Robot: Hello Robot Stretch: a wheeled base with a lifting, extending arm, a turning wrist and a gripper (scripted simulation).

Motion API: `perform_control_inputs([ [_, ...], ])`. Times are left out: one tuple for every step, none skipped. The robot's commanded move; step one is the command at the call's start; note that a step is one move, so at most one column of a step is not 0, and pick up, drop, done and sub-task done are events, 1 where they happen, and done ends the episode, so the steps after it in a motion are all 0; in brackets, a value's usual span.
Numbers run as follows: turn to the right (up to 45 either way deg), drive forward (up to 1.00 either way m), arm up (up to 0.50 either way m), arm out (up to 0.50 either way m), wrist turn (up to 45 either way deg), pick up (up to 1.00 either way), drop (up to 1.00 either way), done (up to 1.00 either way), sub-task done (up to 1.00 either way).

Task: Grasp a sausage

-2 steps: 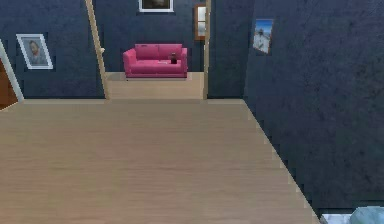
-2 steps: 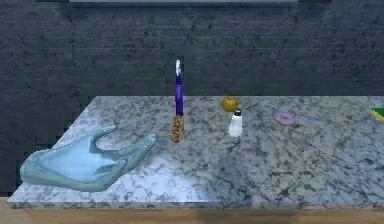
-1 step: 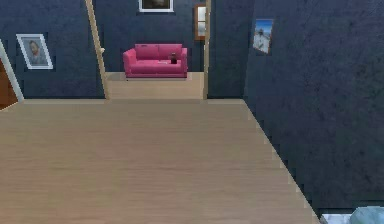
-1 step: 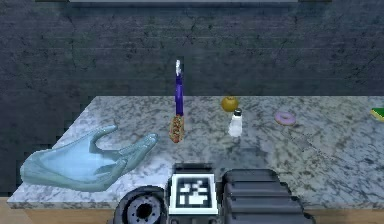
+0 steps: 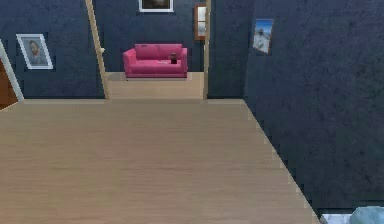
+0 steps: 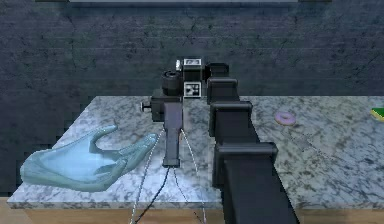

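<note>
Currently the hand is stretched out toward the left edge of the bench, just beside a pale glassy shape; whether anything is held cannot be told. The sausage is not in sight; the small pink doughnut is near the far right corner, well apart, so the glassy shape could be struck instead.

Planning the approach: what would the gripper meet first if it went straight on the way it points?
Probably the marble countertop under the gripper, just beside the pale blue translucent thing; depth is unclear.
</note>
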Motion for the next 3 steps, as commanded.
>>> perform_control_inputs([
  [0.0,0.00,0.00,0.00,45.0,0.00,0.00,0.00,0.00],
  [0.0,0.00,0.00,0.00,45.0,0.00,0.00,0.00,0.00],
  [0.0,0.00,0.00,0.00,45.0,0.00,0.00,0.00,0.00],
])
